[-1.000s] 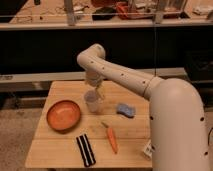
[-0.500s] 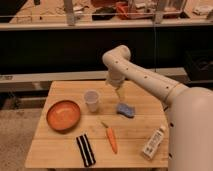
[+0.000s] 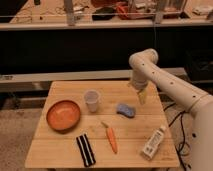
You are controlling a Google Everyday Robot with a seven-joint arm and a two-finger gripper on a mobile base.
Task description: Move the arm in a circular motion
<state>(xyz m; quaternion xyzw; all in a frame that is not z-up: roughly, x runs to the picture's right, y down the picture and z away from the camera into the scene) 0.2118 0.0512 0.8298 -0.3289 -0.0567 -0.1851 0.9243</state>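
The cream-white arm (image 3: 170, 85) reaches in from the lower right, bends at a rounded elbow (image 3: 142, 61) and points down over the back right part of the wooden table (image 3: 60, 90). Its tapered end carries the gripper (image 3: 142, 97), which hangs well above the tabletop, to the right of and behind the blue sponge (image 3: 125, 110). It holds nothing that I can see.
On the table are an orange bowl (image 3: 63, 115) at the left, a clear cup (image 3: 91, 100), a carrot (image 3: 111, 138), a black striped object (image 3: 85, 149) at the front and a white bottle (image 3: 153, 142) at the front right. Dark shelving stands behind.
The arm's elbow and end have swept from over the cup at the table's left-middle across to the back right. The objects on the table have not moved.
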